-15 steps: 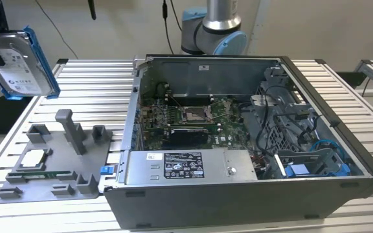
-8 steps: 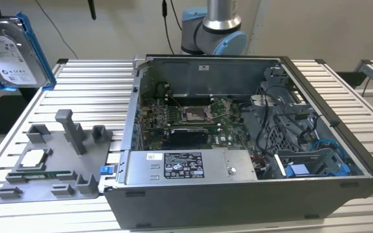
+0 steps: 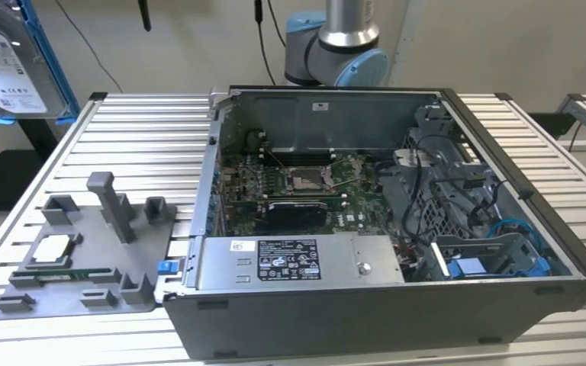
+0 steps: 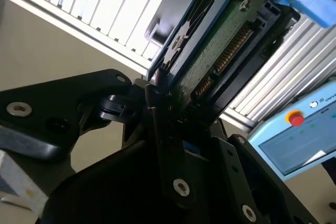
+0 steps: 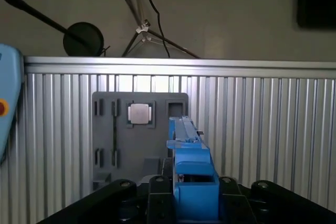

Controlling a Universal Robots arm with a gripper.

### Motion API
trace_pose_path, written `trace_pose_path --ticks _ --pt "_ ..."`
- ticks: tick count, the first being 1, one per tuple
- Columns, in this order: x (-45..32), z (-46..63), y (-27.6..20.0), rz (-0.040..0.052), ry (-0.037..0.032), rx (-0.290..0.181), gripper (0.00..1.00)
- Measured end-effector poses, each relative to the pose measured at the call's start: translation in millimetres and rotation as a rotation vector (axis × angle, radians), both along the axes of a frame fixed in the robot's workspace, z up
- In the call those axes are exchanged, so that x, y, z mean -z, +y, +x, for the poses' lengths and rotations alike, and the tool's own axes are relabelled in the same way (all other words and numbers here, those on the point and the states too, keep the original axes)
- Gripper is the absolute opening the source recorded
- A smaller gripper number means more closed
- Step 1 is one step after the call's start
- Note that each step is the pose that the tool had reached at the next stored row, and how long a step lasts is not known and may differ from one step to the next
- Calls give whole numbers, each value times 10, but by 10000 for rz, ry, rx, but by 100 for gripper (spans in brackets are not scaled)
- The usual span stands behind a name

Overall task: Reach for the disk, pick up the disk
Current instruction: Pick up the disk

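disk (image 3: 10, 65): flat silver-grey metal, white label, smooth blue plastic rails, green board face | gripper (image 4: 167, 98): black jaws clamped on disk edge | table (image 5: 273, 129): ribbed metal

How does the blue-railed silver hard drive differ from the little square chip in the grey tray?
The rectangular silver-grey metal disk is bigger, with white label and blue rails; the small square silver chip is plain. The disk is held aloft, on edge, in the gripper; the chip lies flat in the grey tray. Both are silvery.
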State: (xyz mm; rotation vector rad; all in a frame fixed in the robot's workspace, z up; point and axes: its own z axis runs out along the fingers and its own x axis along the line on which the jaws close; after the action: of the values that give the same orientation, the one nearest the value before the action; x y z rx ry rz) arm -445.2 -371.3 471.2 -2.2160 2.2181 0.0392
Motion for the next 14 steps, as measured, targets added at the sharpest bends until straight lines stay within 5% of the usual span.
trace_pose_path --ticks 9,14 --pt "-225 1 0 -1 2 0 0" --pt "-229 0 0 0 0 -1 0"
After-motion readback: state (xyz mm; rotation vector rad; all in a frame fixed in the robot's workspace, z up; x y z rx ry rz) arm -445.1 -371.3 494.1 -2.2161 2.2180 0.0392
